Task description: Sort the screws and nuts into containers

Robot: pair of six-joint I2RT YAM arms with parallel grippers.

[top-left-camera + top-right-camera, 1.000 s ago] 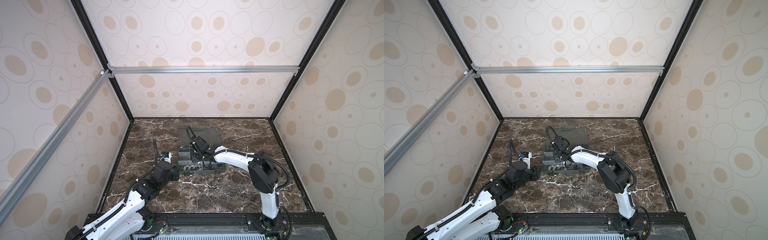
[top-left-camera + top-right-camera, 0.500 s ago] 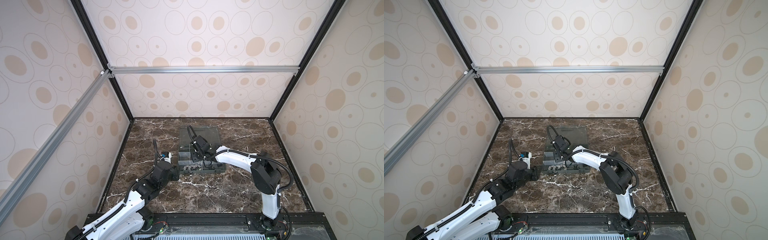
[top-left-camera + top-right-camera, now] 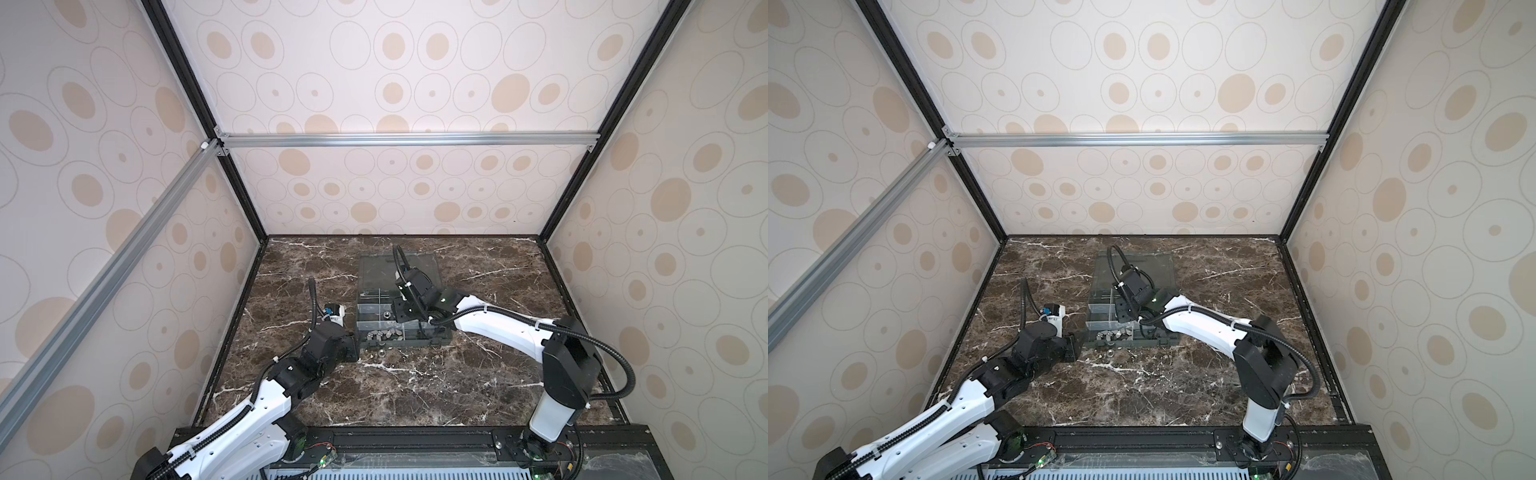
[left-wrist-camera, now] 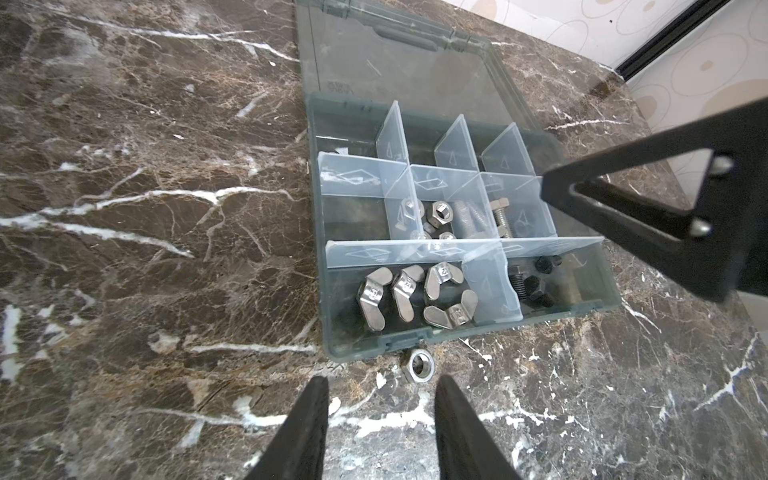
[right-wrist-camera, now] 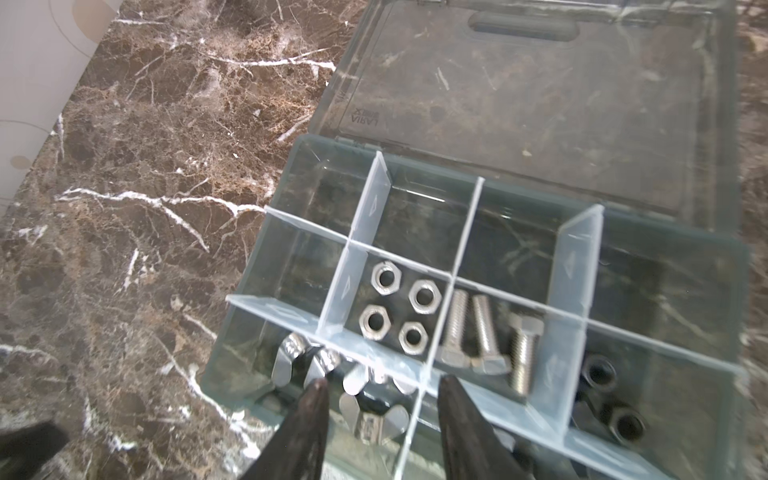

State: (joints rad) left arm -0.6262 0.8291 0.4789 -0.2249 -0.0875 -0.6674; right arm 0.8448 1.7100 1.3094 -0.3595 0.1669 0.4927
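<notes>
Compared with the views from a second ago, the right arm has drawn back a little toward the right. The jaws of the right gripper [image 5: 382,380] now stand moderately apart with nothing between them. They hang above the near part of the dark grey translucent plastic organizer box [image 4: 365,347], over the compartment holding the silver wing-shaped nuts [image 4: 411,297]. We judge that a release has just ended, so the right arm is free for another pick. The left arm has not moved.

State of the sort:
- Four silver hex nuts [image 5: 399,307] lie in a middle-row compartment.
- Three silver hex-head bolts [image 5: 482,336] lie in the compartment to its right.
- The black threaded pieces [image 5: 611,399] sit in the near row, further right.
- One loose silver hex nut [image 4: 420,365] lies on the brown marble worktop [image 4: 166,249], just beside the near wall of the box.

The jaws of the left gripper [image 4: 381,380] are partly open and empty. They are low over the worktop, with the loose nut just ahead and roughly on their centre line. We judge this nut to be the next pick.

Clearances:
- The near wall and its latch stand directly beyond the nut, so the approach must stop short of them.
- The worktop near and left of the nut is bare and leaves room to approach.
- The pale translucent dividers [image 5: 575,266] stand upright and close together, so parts should be dropped from above.
- The right gripper occupies the air over the right of the box. The clear hinged lid [image 4: 415,70] lies flat on the far side.
</notes>
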